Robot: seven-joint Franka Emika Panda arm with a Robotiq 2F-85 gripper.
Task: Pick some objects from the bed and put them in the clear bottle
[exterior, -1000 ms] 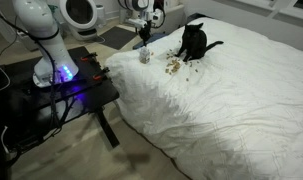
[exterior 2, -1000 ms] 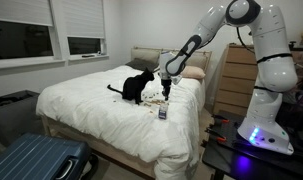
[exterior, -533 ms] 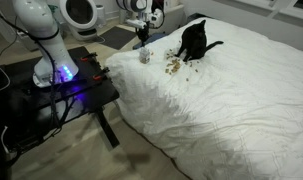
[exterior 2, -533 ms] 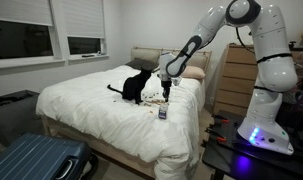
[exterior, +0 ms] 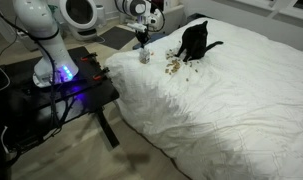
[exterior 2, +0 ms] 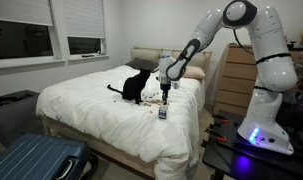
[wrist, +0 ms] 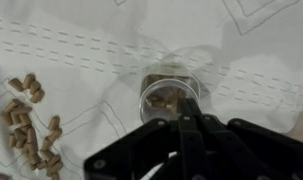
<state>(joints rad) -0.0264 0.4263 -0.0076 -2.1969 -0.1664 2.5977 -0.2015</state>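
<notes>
Gripper (wrist: 188,110): clenched, jaws pressed together, hanging just over the mouth of the bottle (wrist: 171,93). I cannot tell whether a pellet is pinched at the tips.
Bottle: clear, upright on the bed (exterior: 226,105), near the edge that faces the robot's stand. It shows in both exterior views (exterior: 144,56) (exterior 2: 162,113). Several pellets already lie in its bottom.
Pellets (wrist: 31,125): a loose tan cluster on the duvet beside the bottle, further in from that edge, plenty left.
Cat (exterior: 194,42): black, on the bed just beyond the pellets, apart from the gripper (exterior 2: 165,97).
Step in hand: by my reading, the drop into the bottle.
Alignment: in the wrist view the tips sit toward one side of the mouth, not dead centre. I would nudge them over the middle before letting go.
Height: I would stay low over the mouth without touching the rim.
Release: I would open the jaws slowly and only a little, so nothing flicks sideways.
Footing: the duvet is soft and rumpled, so any push on the rim could tip the bottle.
Hazard: the cat is close enough to shift the bedding or the bottle.
</notes>
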